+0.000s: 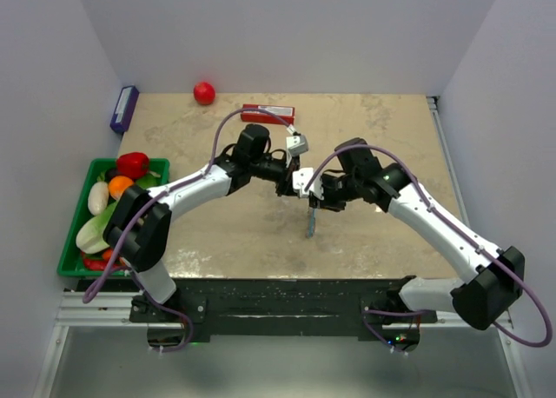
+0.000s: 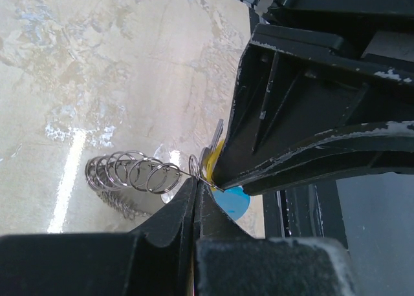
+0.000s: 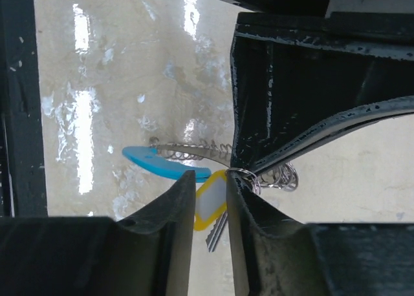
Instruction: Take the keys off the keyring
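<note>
Both grippers meet above the middle of the table. My left gripper [image 1: 300, 179] [image 2: 196, 179] is shut on a thin wire ring of the keyring. The keyring's silvery chain of rings [image 2: 129, 173] [image 3: 278, 178] and its light-blue curved piece [image 3: 165, 163] [image 2: 234, 202] [image 1: 311, 222] hang below the grippers. My right gripper [image 1: 313, 196] [image 3: 210, 179] has its jaws narrowly apart, with the key's yellow tag [image 3: 210, 202] filling the gap between them. The key's silver blade [image 3: 217, 234] sticks out below the tag. The tag also shows as a yellow sliver in the left wrist view [image 2: 210, 161].
A red ball [image 1: 204, 92] and a red box [image 1: 268, 113] lie at the table's back edge. A blue box [image 1: 124, 109] is at the back left. A green basket [image 1: 74, 242] of vegetables stands at the left.
</note>
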You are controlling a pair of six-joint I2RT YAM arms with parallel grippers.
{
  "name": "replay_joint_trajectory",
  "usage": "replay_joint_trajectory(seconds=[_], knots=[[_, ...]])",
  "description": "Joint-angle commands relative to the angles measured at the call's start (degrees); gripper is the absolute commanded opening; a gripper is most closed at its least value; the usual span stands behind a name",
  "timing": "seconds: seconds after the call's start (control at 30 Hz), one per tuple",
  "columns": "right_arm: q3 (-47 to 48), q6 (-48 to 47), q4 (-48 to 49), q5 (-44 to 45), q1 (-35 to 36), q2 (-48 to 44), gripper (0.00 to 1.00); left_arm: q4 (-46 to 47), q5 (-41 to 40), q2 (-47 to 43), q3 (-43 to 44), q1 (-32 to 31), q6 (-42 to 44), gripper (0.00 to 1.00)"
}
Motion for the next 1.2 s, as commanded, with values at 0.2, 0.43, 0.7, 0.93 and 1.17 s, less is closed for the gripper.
replay_joint_trajectory(seconds=[0.2, 0.43, 0.7, 0.93, 1.17], knots=[[7.06, -4.54, -12.71, -10.39, 1.12, -3.49, 0.36, 4.79, -1.56, -3.16, 2.92, 0.35, 2.65, 0.0], [9.96, -1.92, -11.34, -9.61, 0.42, -5.94, 0.32, 4.26, -0.69, -3.51, 3.01, 0.35, 3.09, 0.0], [7.77, 5.3, 2.13, -5.91, -9.07, -5.44, 0.33, 4.09, 2.04, -4.65, 2.92, 0.43, 3.09, 0.0], [10.04, -2.51, -3.47, -13.72, -14.79, 2.65, 0.32, 1.37, 5.03, -5.62, 3.8, 0.35, 6.78, 0.0], [12.86, -12.36, -10.87, -19.88, -14.88, 7.84, 0.33, 0.75, 5.73, -5.62, 4.15, 0.44, 7.22, 0.0]])
